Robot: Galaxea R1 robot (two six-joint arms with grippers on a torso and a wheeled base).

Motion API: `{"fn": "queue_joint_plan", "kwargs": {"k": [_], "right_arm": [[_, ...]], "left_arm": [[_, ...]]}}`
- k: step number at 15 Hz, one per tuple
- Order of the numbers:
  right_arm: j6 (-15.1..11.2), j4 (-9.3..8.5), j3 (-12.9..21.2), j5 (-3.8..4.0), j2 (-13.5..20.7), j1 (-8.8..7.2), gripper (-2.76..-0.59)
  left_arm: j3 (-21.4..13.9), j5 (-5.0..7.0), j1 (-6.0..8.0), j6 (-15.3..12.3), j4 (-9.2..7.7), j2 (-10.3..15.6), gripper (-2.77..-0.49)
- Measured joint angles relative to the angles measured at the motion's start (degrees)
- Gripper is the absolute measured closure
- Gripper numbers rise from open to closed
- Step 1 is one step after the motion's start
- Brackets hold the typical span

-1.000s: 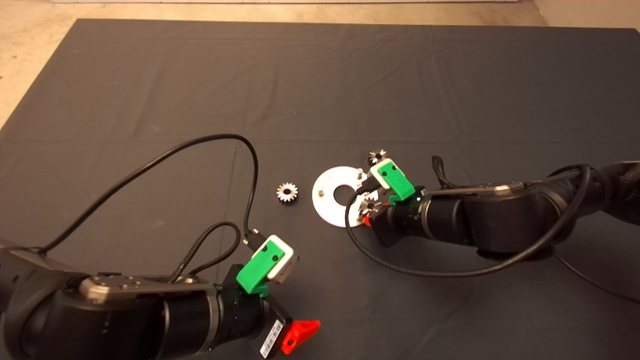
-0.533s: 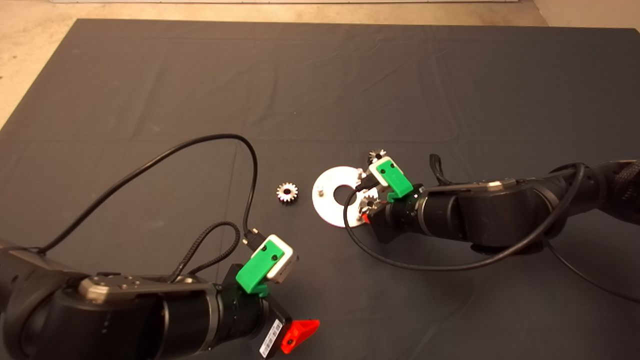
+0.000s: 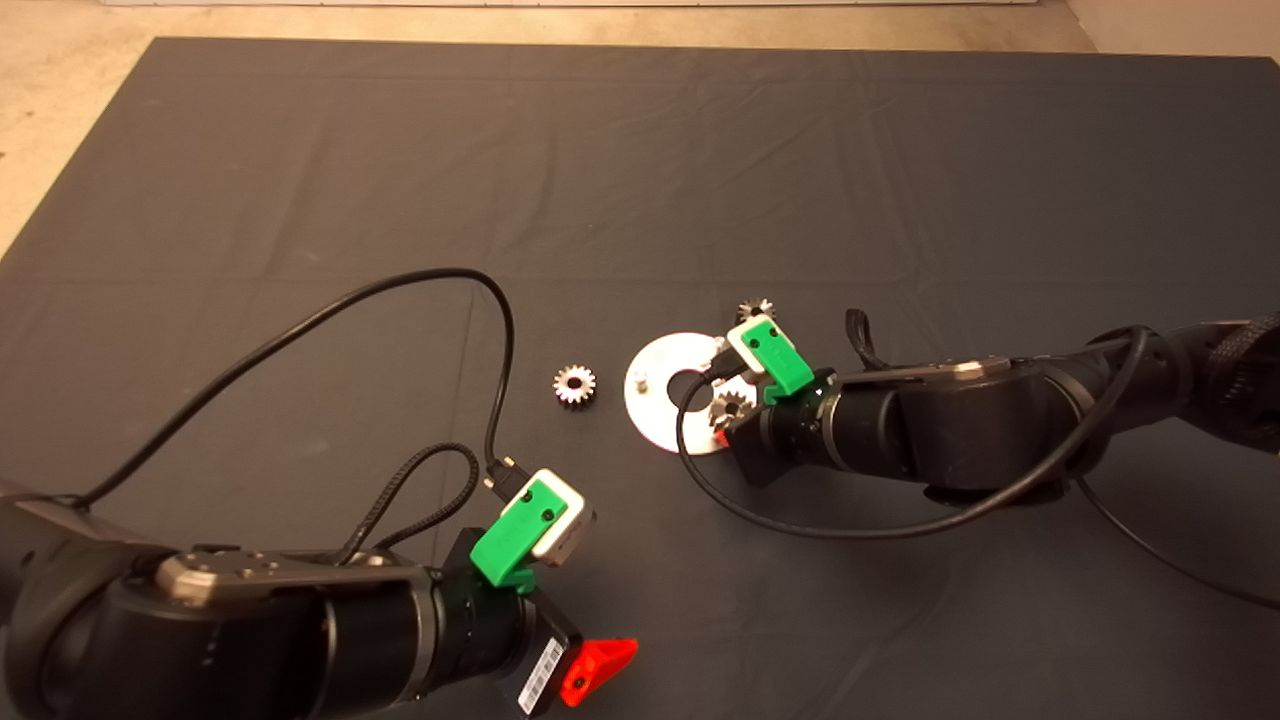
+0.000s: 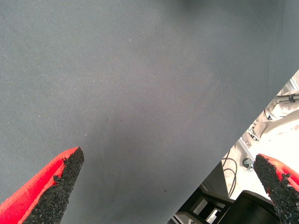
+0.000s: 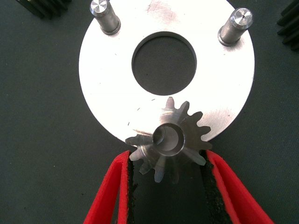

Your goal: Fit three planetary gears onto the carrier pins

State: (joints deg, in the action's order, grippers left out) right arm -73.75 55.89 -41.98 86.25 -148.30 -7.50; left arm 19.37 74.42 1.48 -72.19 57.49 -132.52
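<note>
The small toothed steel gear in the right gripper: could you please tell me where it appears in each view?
Head view: the small toothed steel gear sits over the flat round silver disc's lower right edge, at the right gripper.
Left wrist view: not in it; just dark mat, its edge, and the floor and equipment beyond.
Right wrist view: low centre, between the red fingers.
Shared landmark: the disc's central hole.

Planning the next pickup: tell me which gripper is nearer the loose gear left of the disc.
Right. The right gripper sits across the disc from the loose gear; the left gripper waits farther away, near the mat's front edge.
</note>
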Motion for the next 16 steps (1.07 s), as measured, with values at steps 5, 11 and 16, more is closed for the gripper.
{"fn": "queue_joint_plan", "kwargs": {"k": [5,11,16], "right_arm": [[0.0,0.05,-0.2,0.05,-0.2,0.06,-0.81],[0.0,0.13,-0.6,-0.12,-0.8,0.2,-0.8],[0.0,0.15,-0.5,-0.12,-0.8,0.39,-0.8]], "left_arm": [[0.0,0.02,0.0,0.0,0.02,0.0,-2.64],[0.0,0.02,0.0,0.0,0.02,0.0,-2.64],[0.0,0.0,0.0,0.0,0.02,0.0,-2.64]]}}
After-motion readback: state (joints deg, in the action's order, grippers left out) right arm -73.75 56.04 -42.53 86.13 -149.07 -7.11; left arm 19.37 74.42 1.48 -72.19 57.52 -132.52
